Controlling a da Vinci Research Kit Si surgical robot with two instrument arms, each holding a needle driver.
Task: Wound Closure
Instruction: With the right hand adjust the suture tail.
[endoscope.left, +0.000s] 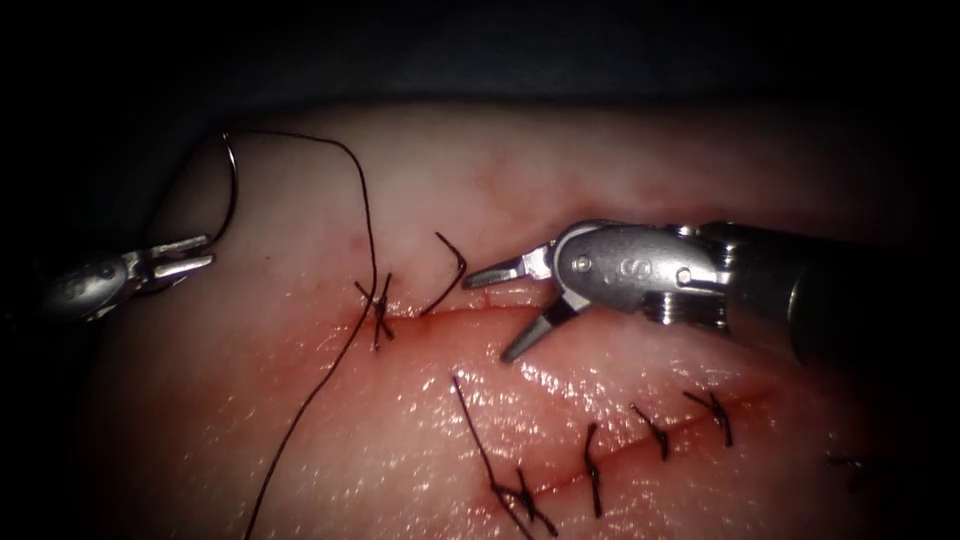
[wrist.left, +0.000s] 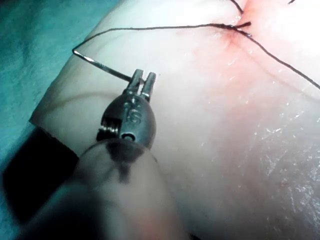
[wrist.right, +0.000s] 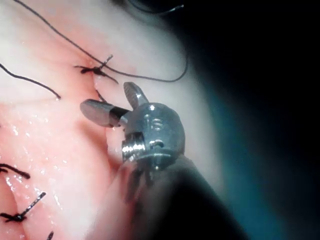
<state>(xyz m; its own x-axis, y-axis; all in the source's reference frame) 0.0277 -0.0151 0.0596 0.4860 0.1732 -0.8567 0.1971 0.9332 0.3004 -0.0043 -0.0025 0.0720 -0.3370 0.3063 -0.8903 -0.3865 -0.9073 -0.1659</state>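
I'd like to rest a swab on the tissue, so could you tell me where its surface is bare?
Bare: tissue above the right tool, and between thread and left edge. Crowded: knot, lower stitches. Left tool holds the needle.

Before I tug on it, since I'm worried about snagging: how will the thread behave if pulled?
Probably floppy: the thread lies in loose curves across the tissue. It likely weighs almost nothing, being so thin. It may drag on the wet, shiny surface. It runs from the needle, held near its tip end in the left tool; the open right tool holds nothing.

Curved needle (endoscope.left: 231, 190) clear of tissue (endoscope.left: 600, 160), thread (endoscope.left: 366, 215) trailing.
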